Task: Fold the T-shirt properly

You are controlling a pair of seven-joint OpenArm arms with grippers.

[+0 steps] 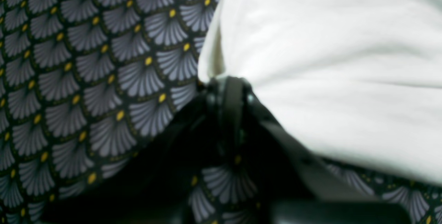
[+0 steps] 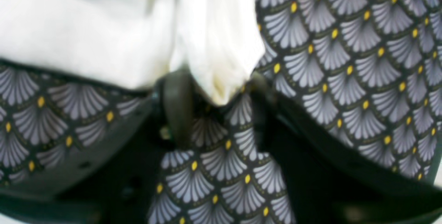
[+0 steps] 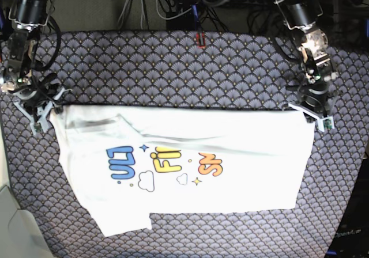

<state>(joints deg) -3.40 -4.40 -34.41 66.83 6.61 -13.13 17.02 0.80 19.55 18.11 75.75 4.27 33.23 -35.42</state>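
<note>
Left gripper (image 1: 226,89) pinching T-shirt (image 3: 230,148), right gripper (image 2: 215,89) spread, over patterned cloth (image 3: 173,68).

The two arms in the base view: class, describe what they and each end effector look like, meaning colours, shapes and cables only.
Both arms are dark, black and grey, built from chunky cylindrical joint housings, with black cables running along them. The left arm ends in a pale grey bracketed end effector. The right arm carries a similar light grey forked end effector. Up close, the fingers look dark and rounded.
</note>
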